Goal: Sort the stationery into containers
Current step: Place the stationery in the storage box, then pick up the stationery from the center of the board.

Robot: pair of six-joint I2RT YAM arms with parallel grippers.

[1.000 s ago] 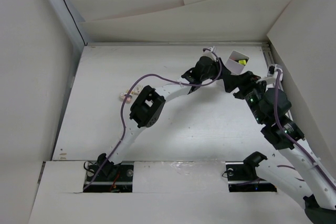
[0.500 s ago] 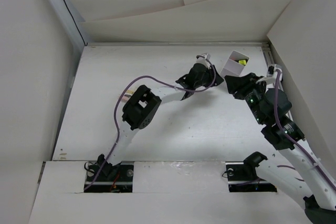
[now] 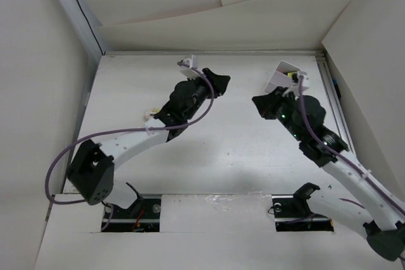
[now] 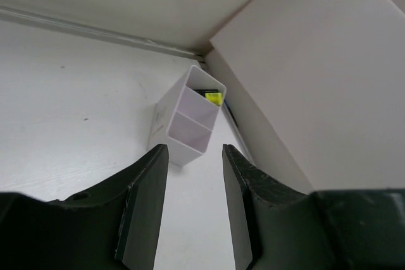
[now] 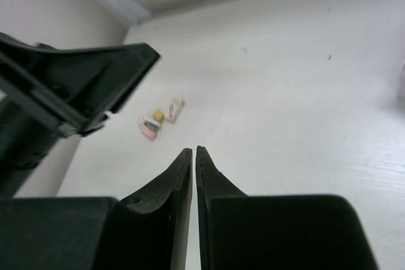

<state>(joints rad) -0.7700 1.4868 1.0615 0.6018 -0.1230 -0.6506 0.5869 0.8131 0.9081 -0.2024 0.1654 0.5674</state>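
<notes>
The container (image 3: pixel 278 79), a pale divided tray, stands tipped at the back right of the table. In the left wrist view the container (image 4: pixel 183 124) shows a yellow-capped marker (image 4: pixel 213 98) in its far compartment; the two nearer compartments look empty. A few pale markers (image 3: pixel 150 116) lie at the left of the table. In the right wrist view those markers (image 5: pixel 152 128) have pinkish and yellow ends. My left gripper (image 3: pixel 221 81) (image 4: pixel 194 156) is open and empty, left of the container. My right gripper (image 3: pixel 256 103) (image 5: pixel 193 151) is shut on nothing, just below the container.
Slanted white panels (image 3: pixel 354 36) close in the table's back and right side, right next to the container. A raised rail (image 3: pixel 209 52) runs along the back edge. My left arm (image 5: pixel 69 86) reaches across the table's middle.
My left gripper has swung left, away from the container, its elbow dropping to the near left. The right gripper has shut and shifted left. The container has not moved.
</notes>
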